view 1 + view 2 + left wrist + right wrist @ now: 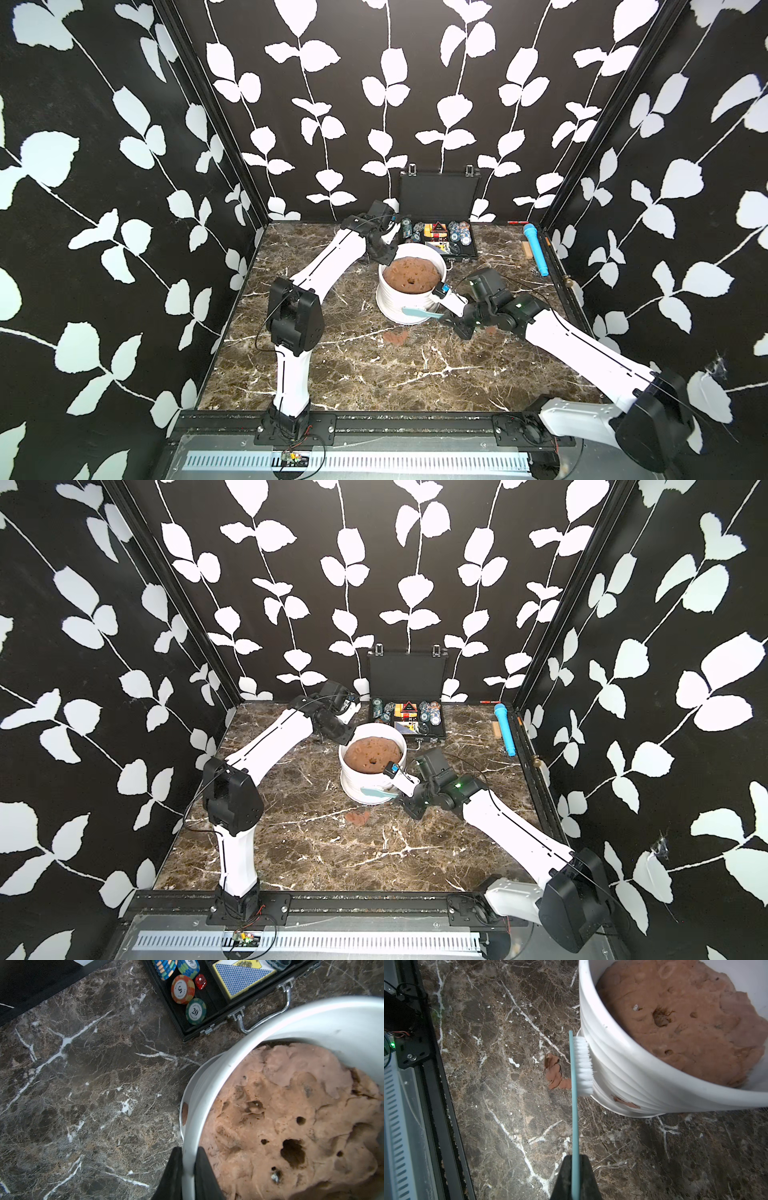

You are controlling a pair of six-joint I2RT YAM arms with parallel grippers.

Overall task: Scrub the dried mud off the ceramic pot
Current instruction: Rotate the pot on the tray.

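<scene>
Here's the right gripper (575, 1160) clamped hard on the thin teal handle of the brush (582, 1066), white bristles pressed against the ribbed wall of the ceramic pot (633, 1076), low down near its base. On the pot's far side the left gripper (188, 1154) pinches the rim, one finger outside and one inside against the brown mound (291, 1115) filling it. The dried mud (626, 1103) to chase is a reddish smear on the lowest ribs, just beside the bristles but not under them. Another patch (184, 1110) clings to the wall below the left grip, and loose flakes (555, 1073) lie on the table near the pot's base. I'd say sweep along the grooves toward that smear, pushing inward against the braced rim, and go gently because that slim handle looks bendy. The table (374, 382) is smooth dark marble with white veins, so the pot could skate. An open black case (438, 195) of chips sits behind the pot, and leaf-patterned walls (374, 104) close in all round.
</scene>
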